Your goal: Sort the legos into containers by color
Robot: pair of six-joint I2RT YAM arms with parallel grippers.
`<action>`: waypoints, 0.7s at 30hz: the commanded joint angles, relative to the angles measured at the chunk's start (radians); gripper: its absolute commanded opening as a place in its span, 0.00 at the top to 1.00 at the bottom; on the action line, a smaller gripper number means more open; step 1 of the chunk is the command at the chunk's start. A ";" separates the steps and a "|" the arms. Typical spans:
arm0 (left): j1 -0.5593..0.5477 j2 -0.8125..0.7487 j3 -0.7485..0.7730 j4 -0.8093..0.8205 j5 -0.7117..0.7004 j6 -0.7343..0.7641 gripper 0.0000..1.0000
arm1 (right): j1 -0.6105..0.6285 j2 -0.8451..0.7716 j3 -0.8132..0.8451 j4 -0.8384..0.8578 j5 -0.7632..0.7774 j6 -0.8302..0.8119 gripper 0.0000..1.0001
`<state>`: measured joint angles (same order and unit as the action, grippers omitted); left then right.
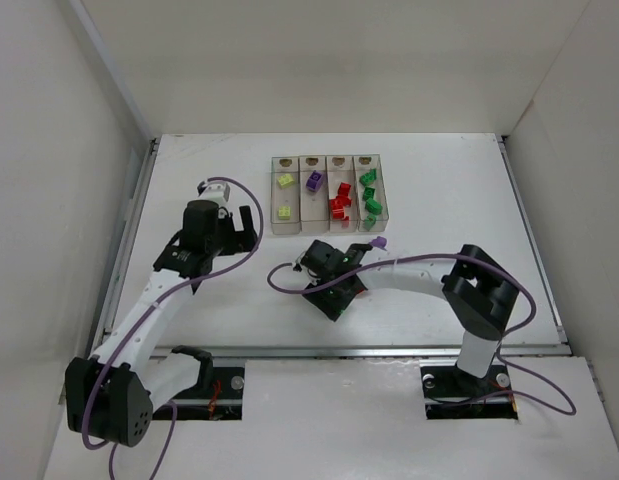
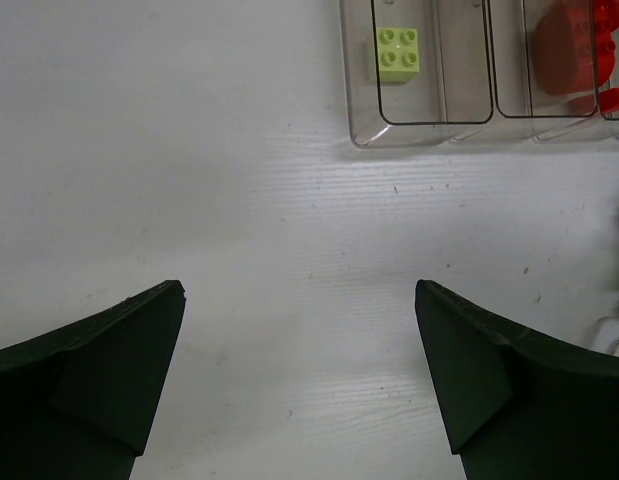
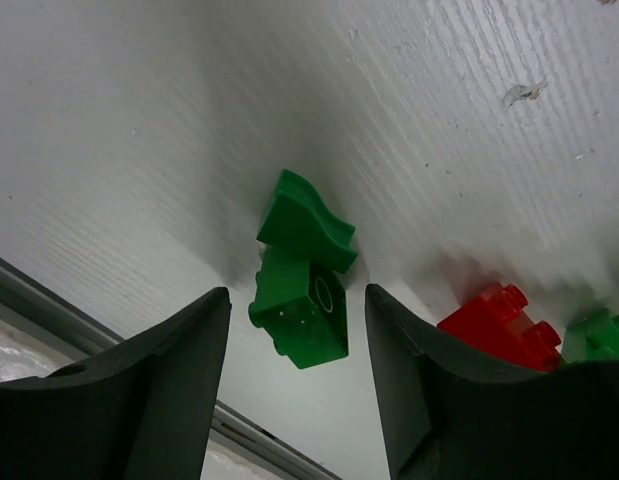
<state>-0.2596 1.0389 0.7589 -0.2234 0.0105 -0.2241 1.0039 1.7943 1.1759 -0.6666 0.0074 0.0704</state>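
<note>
Legos sit in the containers (image 1: 315, 215), a row of four clear bins in the upper middle of the overhead view. Two yellow-green bricks (image 1: 285, 182) are in the leftmost bin, one purple brick (image 1: 315, 182) in the next, red bricks (image 1: 339, 200) in the third and green bricks (image 1: 369, 195) in the rightmost. Loose pieces lie on the white table (image 1: 439, 200) below the bins. In the right wrist view a green brick (image 3: 304, 320) lies at centre, touching a curved green piece (image 3: 304, 225) just above it, with a red brick (image 3: 494, 322) at lower right. The right gripper (image 3: 297, 295) has its fingers parted on either side of that green brick, with a gap showing on each side, and grips nothing. The left gripper (image 2: 299, 290), left of the bins in the overhead view, is spread wide over bare table with nothing between its fingers. The bin with a yellow-green brick shows at the top of its view.
</note>
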 commanded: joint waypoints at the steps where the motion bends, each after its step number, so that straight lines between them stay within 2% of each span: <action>1: 0.023 -0.037 -0.012 0.030 0.006 -0.017 0.01 | 0.009 -0.004 0.062 -0.050 0.019 -0.014 0.39; 2: 0.023 -0.037 -0.021 0.030 0.006 -0.017 0.01 | 0.009 0.005 0.062 -0.050 0.019 -0.014 0.41; 5: 0.033 -0.046 -0.021 0.030 0.016 -0.017 0.01 | 0.009 -0.010 0.062 -0.051 0.034 -0.014 0.63; 6: 0.043 -0.046 -0.021 0.030 0.026 -0.017 0.01 | 0.009 -0.019 0.062 -0.051 0.025 -0.014 0.84; 7: 0.043 -0.046 -0.021 0.030 0.026 -0.017 0.01 | 0.009 -0.030 0.062 -0.041 0.013 -0.014 0.94; 8: 0.043 -0.046 -0.021 0.030 0.026 -0.017 0.01 | 0.009 -0.044 0.073 -0.041 0.000 -0.014 1.00; 13: 0.043 -0.046 -0.021 0.030 0.036 -0.017 0.01 | 0.009 -0.159 0.137 -0.031 -0.047 -0.005 1.00; 15: 0.043 -0.046 -0.021 0.030 0.036 -0.017 0.01 | -0.045 -0.191 0.169 0.007 -0.004 0.012 1.00; 16: 0.052 -0.046 -0.021 0.030 0.036 -0.017 0.01 | -0.075 -0.213 0.185 0.021 0.011 0.049 1.00; 19: 0.053 -0.046 -0.021 0.039 0.066 -0.017 0.01 | -0.291 -0.213 0.251 0.088 0.063 0.150 1.00; 20: 0.053 -0.046 -0.030 0.039 0.075 -0.017 0.01 | -0.292 -0.199 0.272 0.102 0.063 0.182 0.98; 21: 0.062 -0.046 -0.030 0.039 0.085 -0.008 0.01 | -0.374 -0.181 0.295 0.113 0.097 0.213 0.96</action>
<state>-0.2111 1.0176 0.7448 -0.2199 0.0540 -0.2268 0.7795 1.6058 1.4055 -0.6426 0.0113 0.1600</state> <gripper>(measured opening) 0.990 0.340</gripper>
